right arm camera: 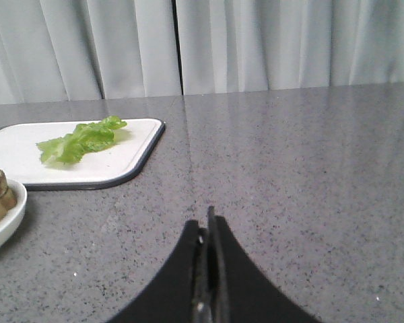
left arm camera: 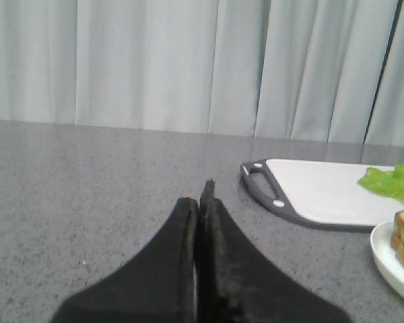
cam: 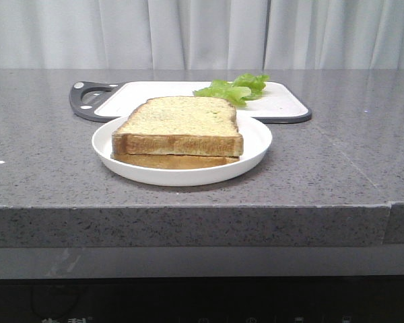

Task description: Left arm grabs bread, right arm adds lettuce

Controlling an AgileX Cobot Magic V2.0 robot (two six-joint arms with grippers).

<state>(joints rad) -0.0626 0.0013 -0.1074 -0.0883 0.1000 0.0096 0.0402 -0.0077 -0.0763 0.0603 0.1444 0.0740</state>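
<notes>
Centre of the front view: a round white plate point(cam: 256, 145) with a shallow rim sits on the speckled grey stone counter point(cam: 337, 168). On it, the thick square bread point(cam: 178, 124), brown crust and pale speckled crumb, lies flat atop a thinner, darker slice point(cam: 168, 161). Just behind the plate, a white cutting board point(cam: 283, 101) with dark rim and handle carries the ruffled light-green lettuce point(cam: 232, 88) at its right portion. Pleated pale curtains point(cam: 188, 33) fill the upper frame. Left gripper point(left arm camera: 200, 195): tapered black fingers pressed together, holding nothing. Right gripper point(right arm camera: 207, 225): likewise pressed together, holding nothing.
</notes>
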